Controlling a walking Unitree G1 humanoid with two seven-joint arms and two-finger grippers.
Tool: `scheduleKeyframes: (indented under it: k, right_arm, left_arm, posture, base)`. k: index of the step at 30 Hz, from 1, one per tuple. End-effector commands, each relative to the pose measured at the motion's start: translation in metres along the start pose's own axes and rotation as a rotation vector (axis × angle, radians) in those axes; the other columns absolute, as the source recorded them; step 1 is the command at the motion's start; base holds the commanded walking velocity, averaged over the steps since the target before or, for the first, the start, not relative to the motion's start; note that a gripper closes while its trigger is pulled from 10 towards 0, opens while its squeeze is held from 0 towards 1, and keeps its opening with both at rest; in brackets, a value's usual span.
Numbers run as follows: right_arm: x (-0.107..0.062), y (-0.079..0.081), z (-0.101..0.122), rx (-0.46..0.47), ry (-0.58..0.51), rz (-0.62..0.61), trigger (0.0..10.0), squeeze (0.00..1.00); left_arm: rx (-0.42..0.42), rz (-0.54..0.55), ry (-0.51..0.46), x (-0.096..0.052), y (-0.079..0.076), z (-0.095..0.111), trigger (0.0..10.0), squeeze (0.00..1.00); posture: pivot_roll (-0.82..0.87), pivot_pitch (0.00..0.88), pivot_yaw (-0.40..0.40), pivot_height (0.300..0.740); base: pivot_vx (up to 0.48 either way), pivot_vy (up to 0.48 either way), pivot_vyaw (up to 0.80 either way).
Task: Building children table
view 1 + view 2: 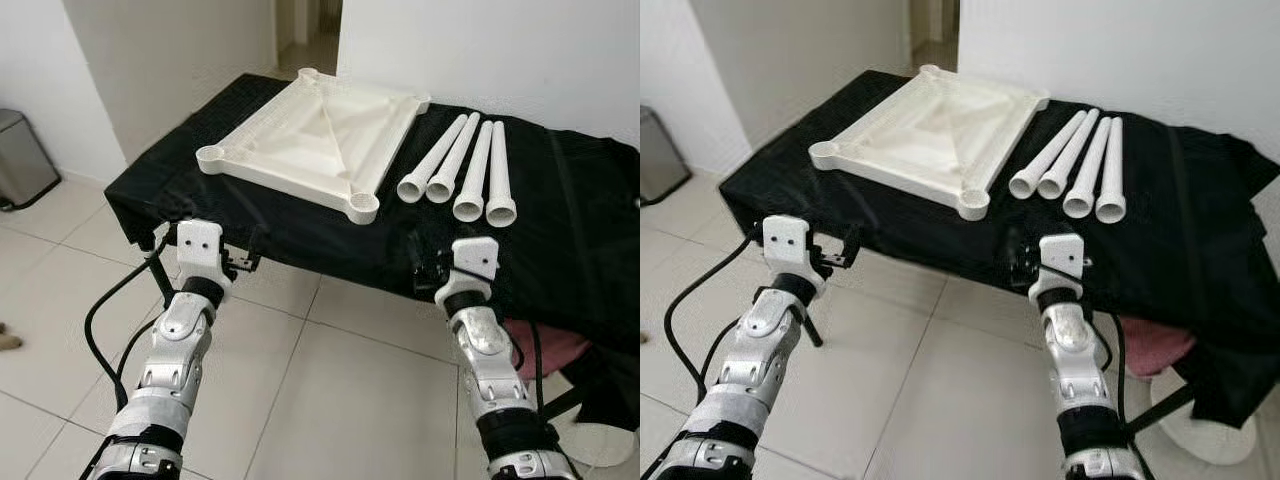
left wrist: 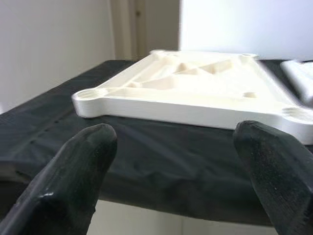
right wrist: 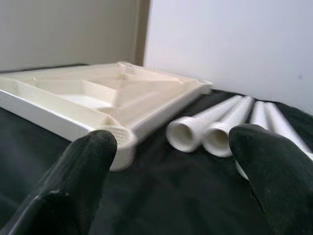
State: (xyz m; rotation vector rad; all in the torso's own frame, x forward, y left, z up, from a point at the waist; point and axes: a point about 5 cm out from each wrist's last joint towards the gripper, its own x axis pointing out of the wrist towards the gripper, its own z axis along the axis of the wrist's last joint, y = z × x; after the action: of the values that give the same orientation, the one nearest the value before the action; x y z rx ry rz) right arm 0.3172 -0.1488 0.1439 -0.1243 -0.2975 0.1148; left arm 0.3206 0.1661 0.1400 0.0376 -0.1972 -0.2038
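White tile floor (image 1: 330, 370) and pale walls surround a low surface under a black cloth (image 1: 560, 230). On the cloth lies the tabletop (image 1: 315, 140), underside up, with a round socket at each corner. Just beside it, on the robot's right, four legs (image 1: 462, 170) lie side by side, touching or nearly so. Their long axes run away from the robot, and their open ends face the near edge.

Both grippers hover in front of the near edge of the cloth, apart from all parts. The left gripper (image 1: 240, 262) has its fingers (image 2: 73, 171) spread and empty; it points toward the near left corner of the tabletop. The right gripper (image 1: 428, 272) is likewise spread and empty; its fingers (image 3: 78, 176) frame the near right socket and the leg ends.

Judgement: the right arm is nearer the legs, which lie ahead and slightly right of it. The legs sit close together, so little room exists between them for a finger; the outermost leg has open cloth on its right side. No leg is fitted yet.
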Motion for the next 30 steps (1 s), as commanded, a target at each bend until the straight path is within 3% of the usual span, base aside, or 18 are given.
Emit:
scheduleKeyframes:
  k: [1,30]
  right_arm:
    - [-0.0022,-0.0056,-0.0024,-0.018,0.01,-0.004,10.0,0.0]
    - [0.0016,-0.0031,-0.0018,-0.024,0.006,0.011,10.0,0.0]
  left_arm:
    - [-0.012,0.004,0.005,0.0013,-0.0037,-0.0003,10.0,0.0]
    - [-0.014,0.002,0.008,0.0023,-0.0057,-0.0003,10.0,0.0]
  posture:
    - [0.02,0.0,-0.014,0.74]
    - [0.02,0.0,-0.018,0.74]
  base:
    - [0.266,0.0,0.0]
    - [0.263,0.0,0.0]
